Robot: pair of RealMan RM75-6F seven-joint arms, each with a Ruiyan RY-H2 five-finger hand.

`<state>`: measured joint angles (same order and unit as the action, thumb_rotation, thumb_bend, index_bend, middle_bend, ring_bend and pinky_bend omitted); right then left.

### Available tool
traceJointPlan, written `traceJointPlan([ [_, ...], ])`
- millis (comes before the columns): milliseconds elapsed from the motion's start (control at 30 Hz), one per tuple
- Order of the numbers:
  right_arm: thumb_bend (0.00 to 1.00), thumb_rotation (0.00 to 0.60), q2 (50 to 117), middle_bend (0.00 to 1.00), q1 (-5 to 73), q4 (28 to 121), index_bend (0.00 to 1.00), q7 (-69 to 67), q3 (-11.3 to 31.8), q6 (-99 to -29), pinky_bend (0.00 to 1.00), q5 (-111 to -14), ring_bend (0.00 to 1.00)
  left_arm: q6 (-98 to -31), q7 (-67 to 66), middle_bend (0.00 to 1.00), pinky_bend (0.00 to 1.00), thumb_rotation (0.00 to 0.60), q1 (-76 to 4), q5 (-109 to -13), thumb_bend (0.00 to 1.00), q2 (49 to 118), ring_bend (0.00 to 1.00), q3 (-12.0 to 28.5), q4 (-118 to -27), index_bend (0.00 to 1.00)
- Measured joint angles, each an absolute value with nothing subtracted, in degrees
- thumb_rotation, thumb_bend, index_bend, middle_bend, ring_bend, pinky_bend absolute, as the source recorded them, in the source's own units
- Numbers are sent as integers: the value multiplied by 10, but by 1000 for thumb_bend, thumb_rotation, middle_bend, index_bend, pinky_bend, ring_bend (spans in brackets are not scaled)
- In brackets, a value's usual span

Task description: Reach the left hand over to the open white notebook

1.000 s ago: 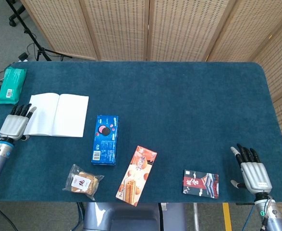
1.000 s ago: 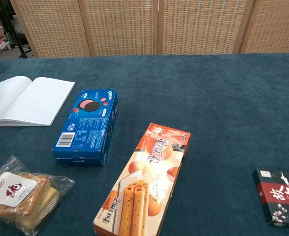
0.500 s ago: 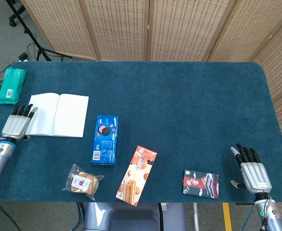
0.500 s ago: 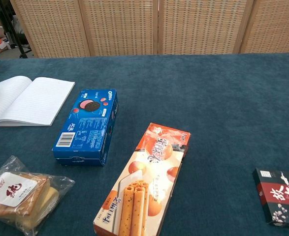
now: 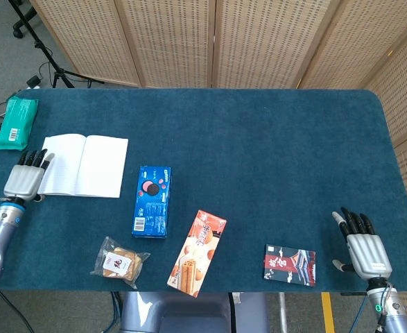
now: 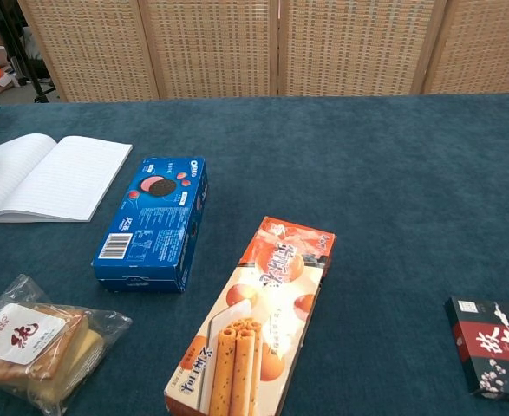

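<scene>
The notebook (image 5: 83, 165) is laid open just right of the left hand (image 5: 24, 180). Fingertips (image 5: 46, 161) are seen over its left edge. Nothing is held; fingers are extended.

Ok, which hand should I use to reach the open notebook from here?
Left. The left hand is beside the open white notebook, its fingertips at the left page's edge. The right hand is open at the table's near right corner, with the snack boxes between.

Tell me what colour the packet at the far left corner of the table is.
The packet is green, with a small white label at its near end; the head view shows it best.
</scene>
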<state>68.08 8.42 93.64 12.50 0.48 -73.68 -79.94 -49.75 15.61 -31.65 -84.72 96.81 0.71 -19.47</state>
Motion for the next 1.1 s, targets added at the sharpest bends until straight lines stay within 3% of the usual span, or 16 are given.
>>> traceJointPlan([
  [633,100,600,682,0,84,937,54,126,4,-738,0,-801,0,-523,144,0,0,600,-312,-855,274,980,0,2,-175,0],
  [1100,102,600,681,0,84,936,54,125,3,-738,0,-802,0,-576,126,0,0,600,-311,-865,327,979,0,1,-187,0],
])
